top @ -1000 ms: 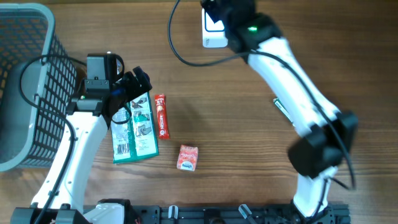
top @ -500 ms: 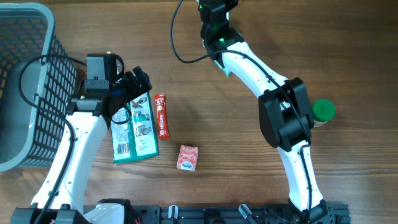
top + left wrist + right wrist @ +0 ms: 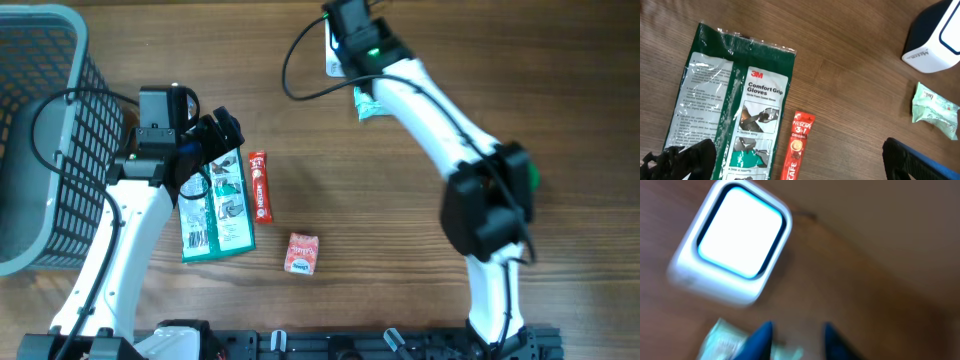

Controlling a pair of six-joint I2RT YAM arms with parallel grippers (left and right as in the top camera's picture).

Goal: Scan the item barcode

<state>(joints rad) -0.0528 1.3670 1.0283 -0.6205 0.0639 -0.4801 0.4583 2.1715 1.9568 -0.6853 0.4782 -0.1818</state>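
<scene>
Much bare counter (image 3: 380, 230) lay open between the two arms and toward the far right edge. The packet (image 3: 367, 103) lay flat just beside the scanner (image 3: 336, 60) at the far edge, partly under the right arm. The right jaws stood apart near it, though the blurred wrist view left contact uncertain. The left jaws gaped wide over the glove pack (image 3: 222, 215), holding nothing. A stick sachet (image 3: 260, 187) lay beside the pack, with a red carton (image 3: 302, 254) nearer. The basket (image 3: 85, 100) walled the left edge.
</scene>
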